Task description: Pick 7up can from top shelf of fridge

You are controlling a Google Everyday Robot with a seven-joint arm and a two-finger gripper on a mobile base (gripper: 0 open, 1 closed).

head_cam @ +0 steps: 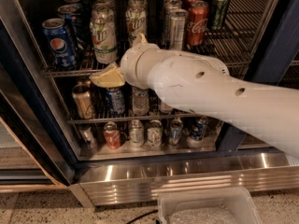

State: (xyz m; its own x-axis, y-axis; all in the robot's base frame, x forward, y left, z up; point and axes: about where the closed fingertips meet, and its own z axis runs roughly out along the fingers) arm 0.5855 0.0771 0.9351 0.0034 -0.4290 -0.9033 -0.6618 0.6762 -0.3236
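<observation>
Eyeballing the fridge [275, 45] left to right along the front edge of the top shelf [70, 72]: blue cola can [58, 43] at the left front corner, then the 7up can [103, 34] just beside it, upright, right behind the front rail, with another one like it [135, 15] further back. Next over, a plain silver can [176, 27], a red cola can [197, 22], and a green can [219, 6] toward the back right corner.

Then the gripper [107, 76], moving just in front of that front edge, below and a touch right of the 7up can, not touching it, nothing visibly in it. Can't tell from here whether spread or pressed together, sorry. Fat white arm [210, 92] trailing off to the right and covering a chunk of the middle shelf.

Worries, guessing only:
- Coming up too low and clipping the rail instead of clearing it.
- Going in off-centre and shoving the 7up can sideways into the blue one, or back into its twin, domino style.
- Closing too near the bottom rim and tipping the thing on the wire bars.
- Grabbing the wrong can, given such tight packing.

Anything knocked off the front edge probably headed for the floor by the plastic tub [205, 209].
</observation>
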